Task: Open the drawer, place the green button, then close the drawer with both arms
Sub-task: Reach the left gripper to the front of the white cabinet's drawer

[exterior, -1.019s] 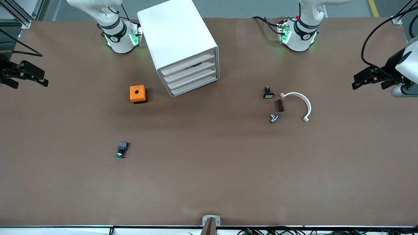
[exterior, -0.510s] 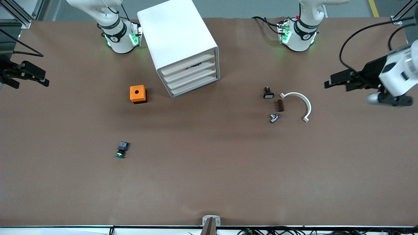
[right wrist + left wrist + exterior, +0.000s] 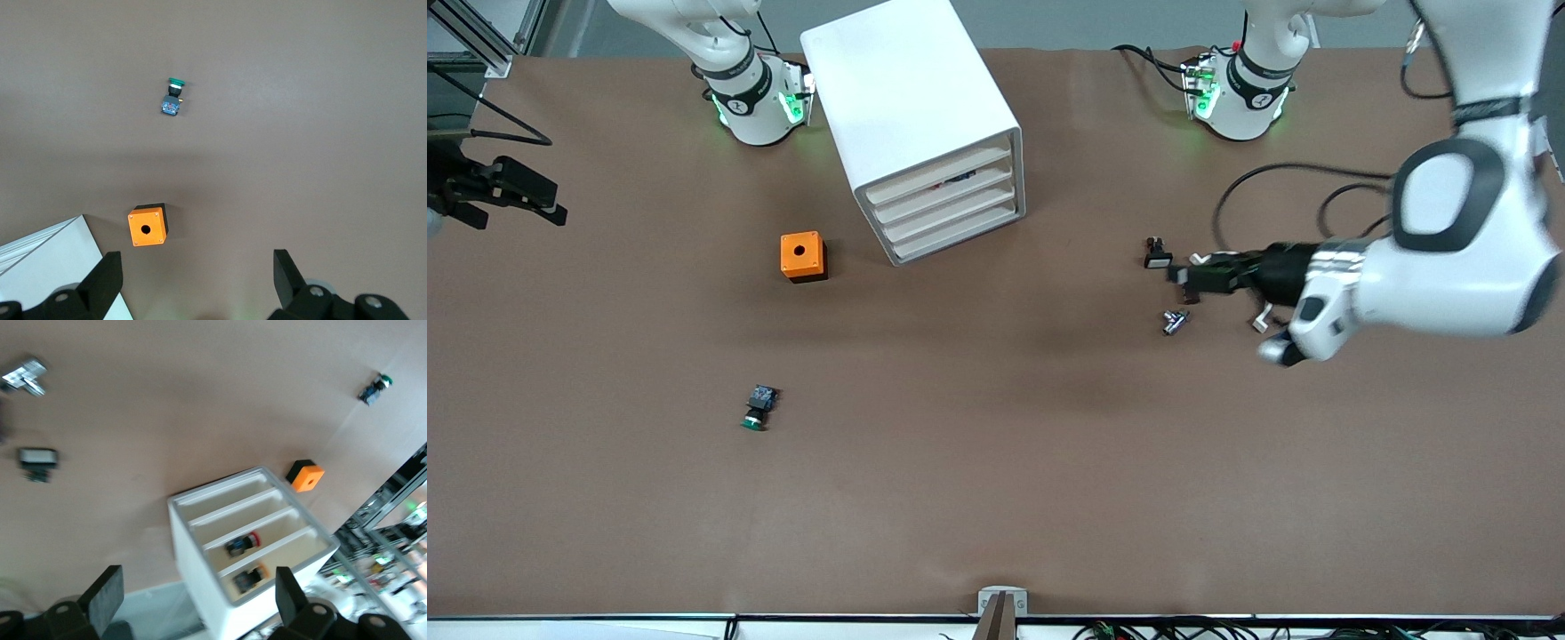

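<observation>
The white cabinet (image 3: 911, 98) stands near the robots' bases, and its lowest drawer (image 3: 960, 238) is shut like the three fronts above it. The green-capped button (image 3: 757, 409) lies on the table, nearer to the front camera than the orange box (image 3: 803, 256). My left gripper (image 3: 1184, 276) is open and empty over the small parts toward the left arm's end. Its wrist view shows the cabinet (image 3: 200, 587), the button (image 3: 373, 388) and open fingers (image 3: 107, 597). My right gripper (image 3: 511, 191) is open at the right arm's end of the table. Its wrist view shows the button (image 3: 173, 97).
A small black part with a white face (image 3: 1157, 256) and a silver part (image 3: 1175, 321) lie beside the left gripper. A white arc (image 3: 1261, 320) lies partly under the left arm. The orange box also shows in the right wrist view (image 3: 147, 225). Two upper drawers hold small parts (image 3: 242, 543).
The left arm has swung in from the table's edge at its own end and now hangs over the small parts. The right gripper has barely shifted. The button has not moved.
</observation>
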You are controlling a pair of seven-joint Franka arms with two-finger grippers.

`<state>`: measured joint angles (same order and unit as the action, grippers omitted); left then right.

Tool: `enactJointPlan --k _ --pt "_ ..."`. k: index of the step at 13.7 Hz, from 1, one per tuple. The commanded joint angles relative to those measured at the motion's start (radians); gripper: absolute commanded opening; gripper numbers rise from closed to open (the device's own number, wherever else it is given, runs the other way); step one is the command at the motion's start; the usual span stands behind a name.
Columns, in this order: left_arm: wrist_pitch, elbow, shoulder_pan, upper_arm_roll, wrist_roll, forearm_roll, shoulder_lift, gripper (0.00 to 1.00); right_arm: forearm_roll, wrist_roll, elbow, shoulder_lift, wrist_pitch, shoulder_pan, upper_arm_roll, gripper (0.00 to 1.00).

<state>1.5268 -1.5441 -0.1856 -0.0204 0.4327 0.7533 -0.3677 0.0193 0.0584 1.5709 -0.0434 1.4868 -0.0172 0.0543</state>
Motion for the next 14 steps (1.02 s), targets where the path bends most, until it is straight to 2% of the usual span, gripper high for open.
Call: enactJointPlan --k 1,3,5,10,14 --pt "0.036 0.050 -0.076 0.005 0.159 0.044 -0.065 1.00 0.010 -0.015 0.034 -0.029 0.017 0.002 0.001 1.00" --pt "0.110 0.052 -0.151 0.005 0.321 0.044 -0.100 1.00 0.010 -0.020 0.035 -0.030 0.015 0.003 0.001 1.00" --pt "0.151 0.094 -0.227 0.008 0.493 0.037 -0.164 1.00 0.010 -0.060 0.037 -0.030 0.015 0.002 0.001 1.00" --pt "0.179 0.133 -0.320 0.008 0.887 0.034 -0.283 1.00 0.007 -0.069 0.021 -0.021 0.009 0.002 0.001 1.00" --pt "0.173 0.147 -0.345 0.005 1.185 0.040 -0.364 1.00 -0.013 -0.068 0.006 0.006 0.015 0.006 0.004 1.00"
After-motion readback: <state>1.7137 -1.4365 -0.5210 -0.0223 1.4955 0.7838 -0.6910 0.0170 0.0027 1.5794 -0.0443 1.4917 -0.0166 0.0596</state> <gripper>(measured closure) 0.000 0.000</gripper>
